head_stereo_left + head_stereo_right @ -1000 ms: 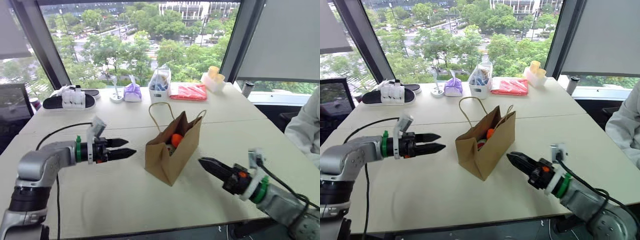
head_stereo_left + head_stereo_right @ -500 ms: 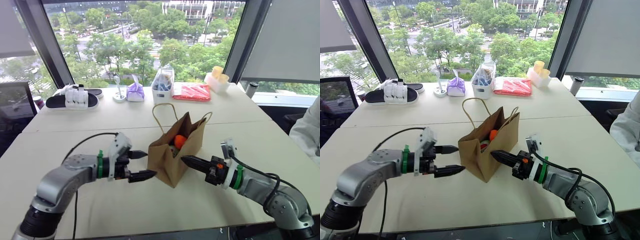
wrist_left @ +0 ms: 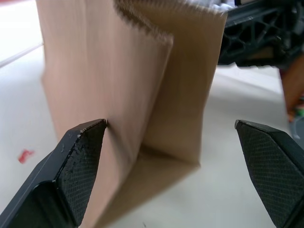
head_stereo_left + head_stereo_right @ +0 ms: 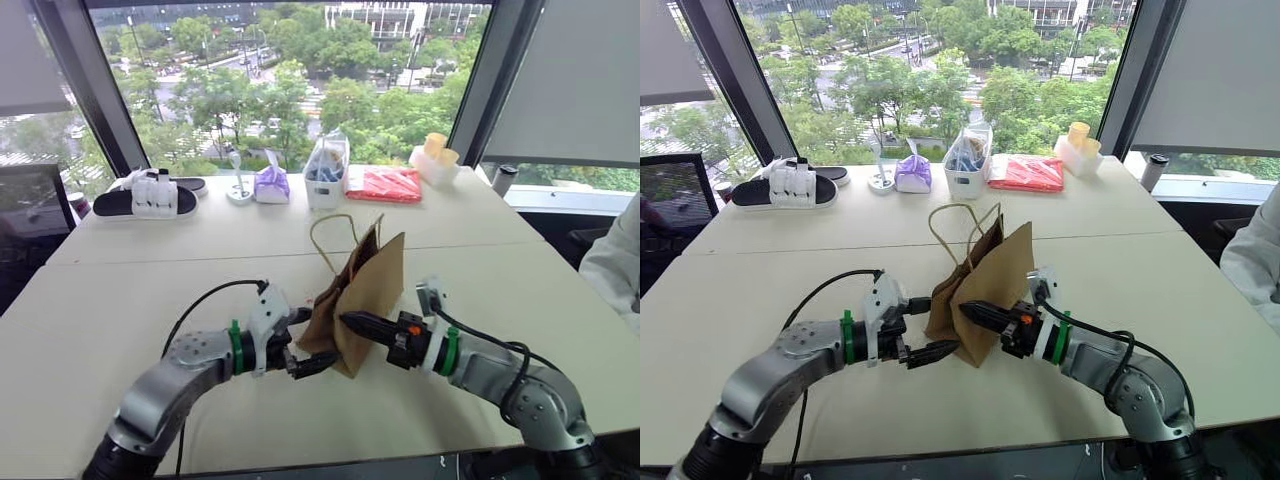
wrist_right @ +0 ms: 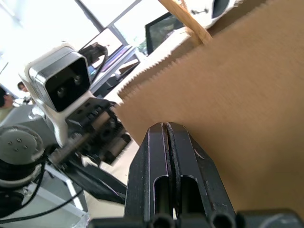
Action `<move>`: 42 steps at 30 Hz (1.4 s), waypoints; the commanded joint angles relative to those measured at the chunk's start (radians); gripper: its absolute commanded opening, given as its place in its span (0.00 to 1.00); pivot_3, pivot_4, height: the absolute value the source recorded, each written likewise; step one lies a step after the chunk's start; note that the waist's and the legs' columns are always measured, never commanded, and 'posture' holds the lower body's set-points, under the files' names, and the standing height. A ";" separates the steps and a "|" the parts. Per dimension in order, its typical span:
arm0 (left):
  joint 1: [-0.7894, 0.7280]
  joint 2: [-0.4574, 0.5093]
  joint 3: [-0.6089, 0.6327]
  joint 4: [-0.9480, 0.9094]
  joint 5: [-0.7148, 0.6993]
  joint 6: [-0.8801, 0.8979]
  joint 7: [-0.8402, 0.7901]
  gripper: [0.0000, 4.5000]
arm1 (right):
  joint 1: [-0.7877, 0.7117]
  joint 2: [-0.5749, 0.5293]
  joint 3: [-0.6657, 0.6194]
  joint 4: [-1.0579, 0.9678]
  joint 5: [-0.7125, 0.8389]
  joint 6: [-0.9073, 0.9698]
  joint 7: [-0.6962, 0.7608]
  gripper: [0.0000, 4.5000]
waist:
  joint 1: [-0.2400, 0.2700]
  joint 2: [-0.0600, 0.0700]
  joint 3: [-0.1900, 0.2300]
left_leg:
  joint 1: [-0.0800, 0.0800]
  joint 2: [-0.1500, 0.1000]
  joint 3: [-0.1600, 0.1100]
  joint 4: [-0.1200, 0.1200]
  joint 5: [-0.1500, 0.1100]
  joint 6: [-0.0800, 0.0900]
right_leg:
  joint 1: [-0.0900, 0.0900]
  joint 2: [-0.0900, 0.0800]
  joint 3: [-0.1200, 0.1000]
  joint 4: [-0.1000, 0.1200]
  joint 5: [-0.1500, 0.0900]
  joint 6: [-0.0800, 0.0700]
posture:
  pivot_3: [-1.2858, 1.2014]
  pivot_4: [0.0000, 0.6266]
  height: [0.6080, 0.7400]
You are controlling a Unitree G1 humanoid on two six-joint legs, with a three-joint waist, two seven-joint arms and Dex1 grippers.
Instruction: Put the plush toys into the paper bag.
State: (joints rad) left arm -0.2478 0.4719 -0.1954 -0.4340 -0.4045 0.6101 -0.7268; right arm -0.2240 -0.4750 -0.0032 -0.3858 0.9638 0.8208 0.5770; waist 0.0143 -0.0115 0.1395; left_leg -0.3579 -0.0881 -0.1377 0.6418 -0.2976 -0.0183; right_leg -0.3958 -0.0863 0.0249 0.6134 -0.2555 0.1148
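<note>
The brown paper bag (image 4: 365, 285) stands mid-table with its twine handles up and its mouth pressed narrow. The plush toys are hidden. My left gripper (image 4: 308, 340) is open, and the bag's near end (image 3: 142, 95) stands between its fingers (image 3: 80, 156); one fingertip touches the paper. From the other side, my right gripper (image 4: 350, 322) is shut and empty, its tip against the bag's broad side (image 5: 228, 90). The left wrist view has the right gripper (image 3: 256, 33) just behind the bag.
Along the window edge of the table lie a black-and-white slipper (image 4: 150, 195), a purple pouch (image 4: 270, 184), a clear bag of blue items (image 4: 325, 168), a red packet (image 4: 385, 184) and a yellow-filled tray (image 4: 433, 155). A person's sleeve (image 4: 620, 255) is at the right.
Both grippers have closed in on the bag from either side. The bag now stands narrower and more upright, and the orange toy seen in its mouth no longer shows.
</note>
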 commanded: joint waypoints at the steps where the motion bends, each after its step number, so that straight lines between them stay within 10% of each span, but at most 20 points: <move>1: -0.024 -0.022 -0.034 0.014 0.041 -0.042 0.020 1.00 | -0.021 0.009 -0.011 0.002 -0.006 0.000 0.001 0.01 | -0.001 0.000 0.000 | 0.000 0.000 0.000 0.000 0.000 0.000 | 0.000 0.000 0.000 0.000 0.000 0.000 | 0.52 0.24 1.00; 13: -0.069 -0.104 -0.042 0.076 0.069 -0.064 0.052 1.00 | -0.035 0.030 -0.016 0.005 -0.031 0.007 -0.005 0.01 | -0.002 0.000 0.000 | 0.000 0.000 0.000 0.000 0.000 0.000 | -0.001 0.003 -0.001 0.000 0.000 0.000 | 0.52 0.24 1.00; 24: -0.069 -0.108 -0.032 0.090 0.069 -0.076 0.061 0.01 | -0.020 0.033 -0.032 -0.012 -0.022 0.009 -0.017 0.00 | -0.001 0.000 0.000 | 0.000 0.000 0.000 0.000 0.000 0.000 | -0.001 0.003 -0.001 0.000 0.000 0.000 | 0.52 0.24 1.00; 33: -0.099 0.044 0.028 0.119 0.046 -0.113 -0.091 0.01 | 0.040 -0.026 -0.091 -0.039 0.008 0.015 0.035 0.00 | -0.002 0.000 0.000 | 0.000 0.000 0.000 -0.001 0.000 0.000 | -0.001 0.003 -0.001 0.000 0.000 0.000 | 0.52 0.24 1.00; 42: -0.426 0.058 0.095 0.607 0.051 -0.426 -0.334 0.01 | 0.072 -0.117 -0.225 -0.002 0.023 0.007 0.086 0.00 | -0.001 0.001 0.001 | -0.001 0.000 0.000 0.000 0.000 0.001 | 0.000 0.003 -0.002 -0.002 0.000 0.000 | 0.52 0.24 1.00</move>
State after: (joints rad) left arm -0.6233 0.5383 -0.1359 0.1358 -0.3296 0.2364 -1.0217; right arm -0.1491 -0.5813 -0.2010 -0.3774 0.9664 0.8360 0.6495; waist 0.0130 -0.0104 0.1405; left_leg -0.3589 -0.0881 -0.1378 0.6413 -0.2980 -0.0174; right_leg -0.3963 -0.0837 0.0232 0.6119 -0.2555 0.1151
